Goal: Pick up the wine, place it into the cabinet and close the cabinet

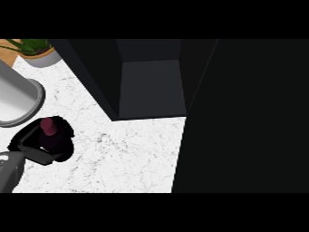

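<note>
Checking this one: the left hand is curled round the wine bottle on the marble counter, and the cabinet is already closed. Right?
Not quite. In the head view the cabinet stands open, its inside showing. The rest holds: the left hand has its fingers curled round the wine bottle on the marble counter.

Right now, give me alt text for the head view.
The left hand curls round a dark wine bottle with a maroon top, low on the white marble counter. An open dark cabinet stands beyond it, with a grey cylinder and a potted plant at upper left.
</note>
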`<action>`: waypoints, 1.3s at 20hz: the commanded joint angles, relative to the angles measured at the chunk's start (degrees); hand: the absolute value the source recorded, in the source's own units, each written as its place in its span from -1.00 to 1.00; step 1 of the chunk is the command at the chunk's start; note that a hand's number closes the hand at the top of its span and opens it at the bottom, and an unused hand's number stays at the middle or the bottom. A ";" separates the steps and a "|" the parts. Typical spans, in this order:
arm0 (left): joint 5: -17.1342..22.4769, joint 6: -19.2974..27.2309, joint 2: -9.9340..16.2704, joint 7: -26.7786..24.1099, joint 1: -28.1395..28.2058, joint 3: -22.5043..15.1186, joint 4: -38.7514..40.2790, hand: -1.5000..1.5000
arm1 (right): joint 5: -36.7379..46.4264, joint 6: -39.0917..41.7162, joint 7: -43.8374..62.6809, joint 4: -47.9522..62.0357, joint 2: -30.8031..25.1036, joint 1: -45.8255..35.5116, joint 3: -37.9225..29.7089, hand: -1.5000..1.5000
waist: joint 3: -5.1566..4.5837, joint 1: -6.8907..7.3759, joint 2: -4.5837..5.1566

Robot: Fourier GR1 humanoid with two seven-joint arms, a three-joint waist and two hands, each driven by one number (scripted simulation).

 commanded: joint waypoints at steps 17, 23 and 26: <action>6.56 27.07 -16.98 -8.25 11.73 3.02 -12.28 1.00 | 3.87 -3.35 1.88 -11.38 -6.15 6.16 0.84 -1.00 | 0.37 2.77 -0.71; 6.19 27.27 -19.95 -6.54 17.82 -0.11 -21.11 1.00 | 2.95 -4.62 2.10 -12.77 -7.34 7.15 0.50 -1.00 | 0.36 2.72 -0.92; 6.71 26.66 -21.31 -2.36 21.07 -2.69 -28.95 1.00 | 3.37 -5.23 -1.23 -10.03 -6.50 7.55 1.17 -1.00 | 0.39 3.25 -0.77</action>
